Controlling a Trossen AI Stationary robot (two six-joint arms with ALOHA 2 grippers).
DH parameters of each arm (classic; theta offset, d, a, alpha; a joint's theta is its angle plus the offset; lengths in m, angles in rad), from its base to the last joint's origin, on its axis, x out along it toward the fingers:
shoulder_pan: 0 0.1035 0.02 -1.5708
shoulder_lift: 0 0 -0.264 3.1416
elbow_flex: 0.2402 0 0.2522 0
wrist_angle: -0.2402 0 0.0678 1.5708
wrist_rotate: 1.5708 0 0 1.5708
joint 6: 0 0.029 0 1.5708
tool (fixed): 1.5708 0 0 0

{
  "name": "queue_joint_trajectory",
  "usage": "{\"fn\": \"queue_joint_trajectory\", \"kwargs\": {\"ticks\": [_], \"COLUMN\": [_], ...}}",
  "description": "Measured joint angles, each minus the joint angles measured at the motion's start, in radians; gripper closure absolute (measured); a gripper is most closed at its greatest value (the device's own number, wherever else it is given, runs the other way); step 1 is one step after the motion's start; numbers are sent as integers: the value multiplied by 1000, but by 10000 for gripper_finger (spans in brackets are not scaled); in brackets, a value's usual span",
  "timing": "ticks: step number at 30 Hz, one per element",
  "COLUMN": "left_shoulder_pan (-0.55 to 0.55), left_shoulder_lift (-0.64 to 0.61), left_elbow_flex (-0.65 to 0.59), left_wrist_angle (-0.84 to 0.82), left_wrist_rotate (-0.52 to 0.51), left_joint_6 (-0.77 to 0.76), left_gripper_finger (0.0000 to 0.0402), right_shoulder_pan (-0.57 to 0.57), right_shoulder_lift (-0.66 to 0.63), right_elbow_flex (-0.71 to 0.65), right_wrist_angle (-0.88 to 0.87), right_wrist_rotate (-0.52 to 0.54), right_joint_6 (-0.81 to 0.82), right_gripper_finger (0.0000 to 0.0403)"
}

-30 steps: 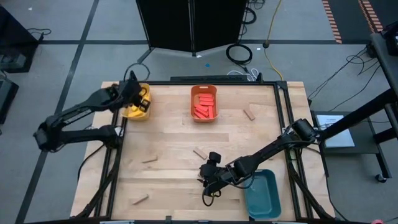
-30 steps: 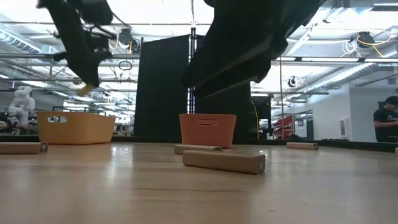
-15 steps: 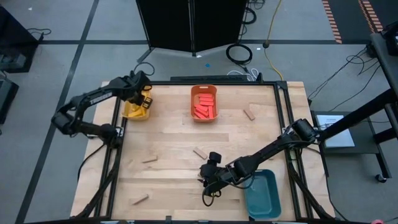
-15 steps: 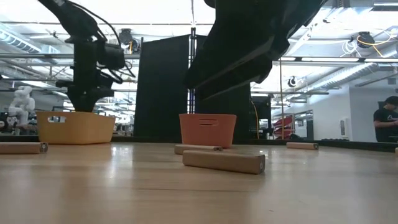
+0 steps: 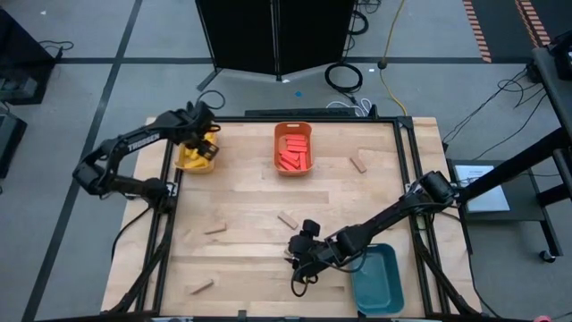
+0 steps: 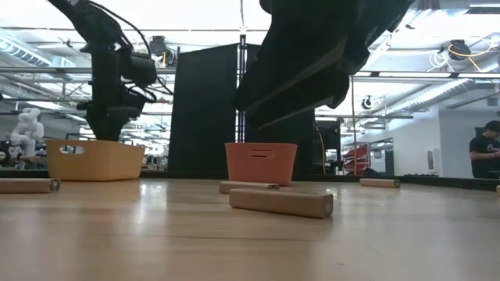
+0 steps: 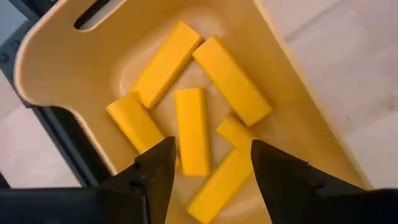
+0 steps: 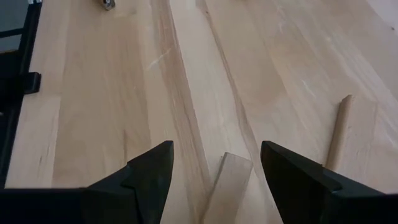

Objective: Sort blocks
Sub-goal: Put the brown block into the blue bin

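We see the left gripper (image 5: pixel 207 143) hanging over the yellow bin (image 5: pixel 189 162) at the table's (image 5: pixel 250 206) 10 o'clock corner, fingers (image 7: pixel 155 177) spread wide and empty. Inside the bin lie six yellow blocks (image 7: pixel 191 129), loosely heaped.

The orange bin (image 5: pixel 294 130) at 12 o'clock holds the red blocks (image 5: pixel 293 154).

The right gripper (image 5: pixel 298 250) sits low at about 6 o'clock, just beside the teal bin (image 5: pixel 375 279); its fingers (image 8: pixel 152 171) are also wide apart, with one tan block (image 8: pixel 225 183) lying on the wood between them, not gripped.

Other tan blocks lie scattered: one (image 5: pixel 287 219) near centre, one (image 5: pixel 215 230) at 8 o'clock, one (image 5: pixel 200 287) at 7 o'clock near the front edge, and one (image 5: pixel 358 164) at 2 o'clock.

In the low view a tan block (image 6: pixel 281 202) lies nearest.
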Motion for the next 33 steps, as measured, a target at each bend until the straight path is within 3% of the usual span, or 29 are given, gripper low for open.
{"fn": "queue_joint_trajectory", "kwargs": {"ticks": [4,9,12,15,18,25,29,33], "left_shoulder_pan": [-3,-60,-155,-314,-517,-977,-1141,-1237], "left_shoulder_lift": [-52,-129,-189,-240,-272,-246,-220,-188], "left_elbow_flex": [16,40,35,35,34,22,-50,-146], "left_wrist_angle": [-60,-154,-160,-158,-156,-93,-14,23], "left_wrist_rotate": [52,240,403,474,456,226,187,91], "left_joint_6": [35,46,38,-4,-67,-269,-366,-423], "left_gripper_finger": [194,193,193,194,194,194,194,194], "right_shoulder_pan": [0,-5,-13,-15,-13,-16,-5,9], "right_shoulder_lift": [10,20,19,19,19,19,19,19], "right_elbow_flex": [0,0,0,0,0,0,0,0], "right_wrist_angle": [1,0,0,1,1,19,19,19], "right_wrist_rotate": [0,1,1,3,2,3,3,3], "right_joint_6": [13,4,-3,11,18,23,38,39], "right_gripper_finger": [170,170,170,170,170,170,170,170]}}
